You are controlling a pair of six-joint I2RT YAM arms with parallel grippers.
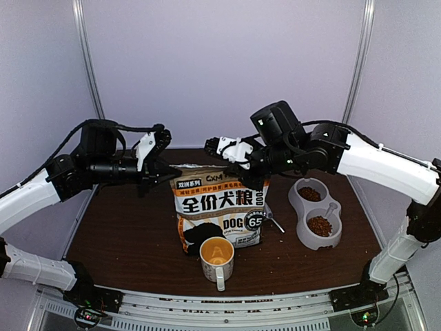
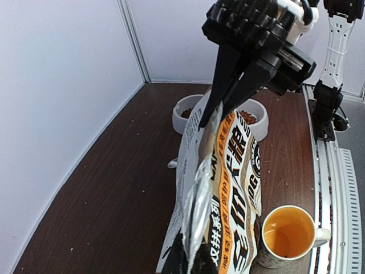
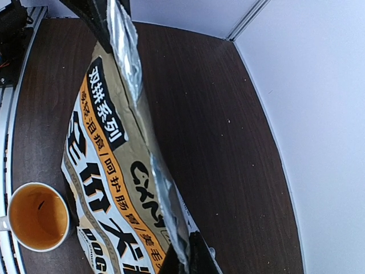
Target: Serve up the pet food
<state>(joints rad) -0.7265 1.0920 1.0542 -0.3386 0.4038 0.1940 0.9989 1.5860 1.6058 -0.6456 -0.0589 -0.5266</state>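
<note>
Tan bag [image 1: 220, 207] stands upright, left gripper [image 1: 174, 172] and right gripper [image 1: 257, 178] pinching its top.

Dog food bag [image 3: 108, 171] standing on the table, its top edge held between two grippers

The right gripper [image 3: 187, 260] is pinching the bag's silver-lined top edge at the bottom of the frame, while the left gripper [image 3: 105, 17] is clamping the same edge at the top. The printed face is tilting toward the left. An orange-lined mug [image 3: 35, 217] is standing just beside the bag at lower left, and a white wall [image 3: 319, 125] is filling the right side.
</note>
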